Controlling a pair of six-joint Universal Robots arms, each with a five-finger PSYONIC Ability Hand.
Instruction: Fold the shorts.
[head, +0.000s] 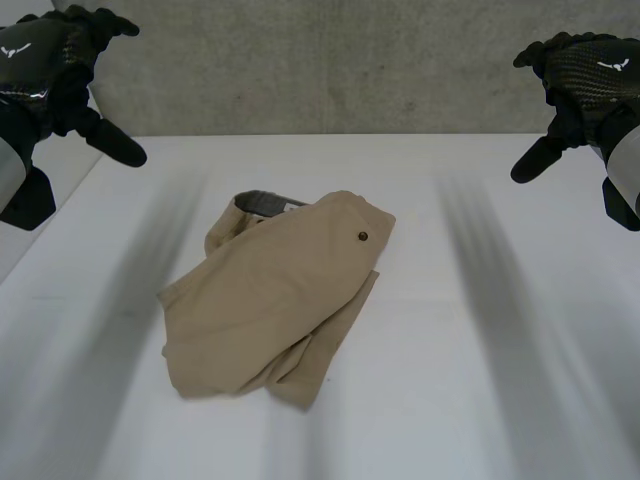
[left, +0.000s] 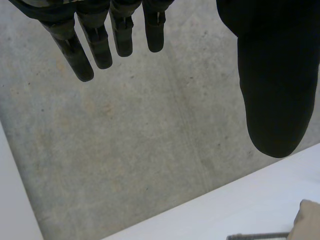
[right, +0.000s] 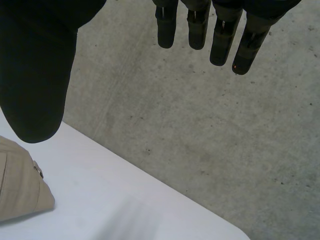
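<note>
The robot's black left hand (head: 50, 70) and black right hand (head: 590, 85) were nearest the head camera. They hung raised at either side above the white desk (head: 480, 380). Each had its fingers loosely spread and its thumb jutting inward, and neither held anything. Between them, well apart from both, the rumpled beige cloth shorts (head: 270, 290) lay near the middle of the desk, a little toward the left arm's side. The shorts were doubled over on themselves, with a lower layer poking out along the near right edge. A strip of grey waistband lining (head: 265, 203) showed at the far edge, and a small dark button (head: 362, 236) sat near the far right corner. A grey concrete wall (head: 320, 60) stood behind the desk.

In the left wrist view, the left hand's fingers (left: 95, 45) hung straight and wide of the thumb (left: 275, 90), with the wall behind them. A beige tip of the shorts (left: 308, 220) lay on the desk, well off from the thumb's tip.

In the right wrist view, the right hand's fingers (right: 220, 35) were likewise straight and empty, set wide of the thumb (right: 35, 75). The buttoned corner of the shorts (right: 20, 187) lay on the desk beyond the thumb's tip and did not touch it.
</note>
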